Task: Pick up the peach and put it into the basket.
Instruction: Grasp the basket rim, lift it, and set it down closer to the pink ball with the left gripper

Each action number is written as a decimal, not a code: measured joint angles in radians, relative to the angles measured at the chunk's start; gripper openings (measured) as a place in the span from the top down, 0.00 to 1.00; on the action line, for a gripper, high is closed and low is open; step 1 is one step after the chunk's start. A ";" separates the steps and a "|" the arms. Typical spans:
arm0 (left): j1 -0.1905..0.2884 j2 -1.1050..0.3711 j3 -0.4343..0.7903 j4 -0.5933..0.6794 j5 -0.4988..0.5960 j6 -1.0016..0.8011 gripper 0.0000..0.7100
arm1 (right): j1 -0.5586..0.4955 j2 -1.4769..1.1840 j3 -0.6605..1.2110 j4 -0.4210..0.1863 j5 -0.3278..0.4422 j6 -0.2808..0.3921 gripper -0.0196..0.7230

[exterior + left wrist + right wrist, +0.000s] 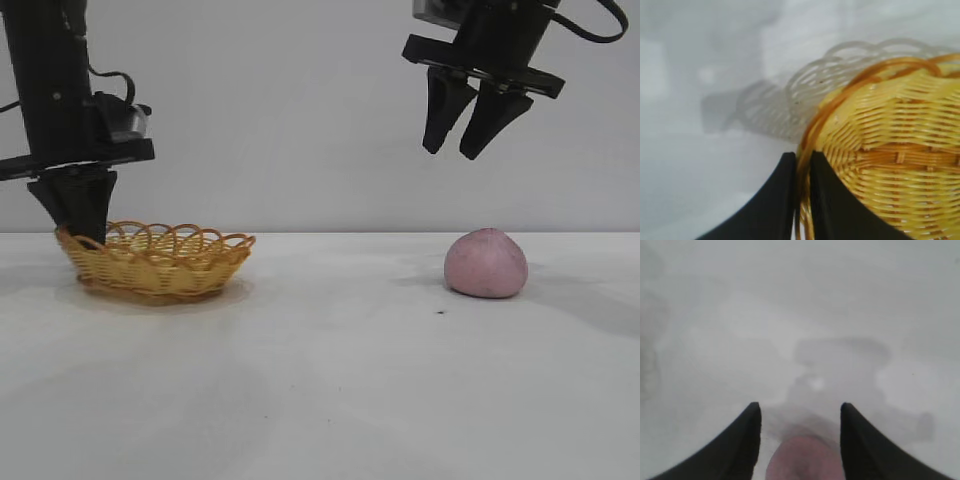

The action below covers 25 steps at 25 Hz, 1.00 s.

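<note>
The dull pink peach (486, 263) rests on the white table at the right. My right gripper (462, 148) hangs well above it, open, with nothing between its fingers. In the right wrist view the peach (804, 460) shows far below, between the two fingers. The wicker basket (155, 260) stands on the table at the left. My left gripper (80, 232) is down at the basket's left end, shut on its rim. The left wrist view shows the looped rim (802, 165) pinched between the black fingers (827, 200).
Bare white table (330, 360) stretches between basket and peach and toward the front edge. A plain grey wall stands behind. The basket's shadow falls on the table beside it.
</note>
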 joint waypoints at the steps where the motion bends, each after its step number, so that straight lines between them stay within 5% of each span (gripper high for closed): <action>1: 0.004 -0.020 0.027 -0.038 -0.016 0.002 1.00 | -0.006 0.000 0.000 0.000 0.002 0.000 0.58; 6: -0.003 -0.181 0.243 -0.328 -0.176 0.084 1.00 | -0.048 0.000 0.000 0.002 0.025 0.000 0.58; 11: -0.093 -0.335 0.488 -0.621 -0.409 0.153 1.00 | -0.051 0.000 0.000 0.014 0.028 0.000 0.58; 16: -0.177 -0.362 0.621 -0.688 -0.492 0.169 1.00 | -0.051 0.000 0.000 0.033 0.039 0.000 0.58; 25: -0.221 -0.362 0.787 -0.775 -0.649 0.173 1.00 | -0.051 0.000 0.000 0.037 0.050 0.000 0.58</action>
